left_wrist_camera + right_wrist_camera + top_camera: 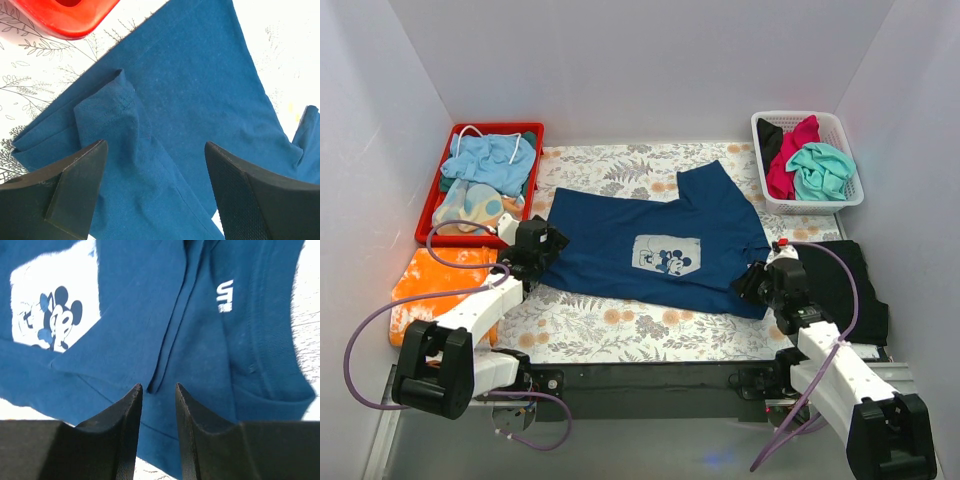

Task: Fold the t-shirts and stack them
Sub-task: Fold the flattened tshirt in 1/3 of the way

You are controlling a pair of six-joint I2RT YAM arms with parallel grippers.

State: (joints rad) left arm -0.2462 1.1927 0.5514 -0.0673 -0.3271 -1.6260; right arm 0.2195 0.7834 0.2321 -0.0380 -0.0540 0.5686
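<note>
The navy-blue t-shirt [650, 245] lies spread on the floral table cover, its pale mouse print [666, 255] facing up. My left gripper [544, 248] is at the shirt's left edge; in the left wrist view [155, 145] its jaws are wide open above a fold at the bottom hem. My right gripper [756, 283] is at the shirt's near right corner; in the right wrist view [157, 386] its jaws stand narrowly apart just over the navy cloth [200, 355] near the collar, holding nothing. The black t-shirt [845, 280] lies flat at the right. Magenta [785, 165] and teal [822, 170] tees are in the basket.
A white basket [848, 193] stands at the back right. A red tray [432, 215] with pale blue and patterned clothes stands at the back left; its corner shows in the left wrist view [65, 20]. An orange cloth [435, 285] lies near the left arm. White walls enclose the table.
</note>
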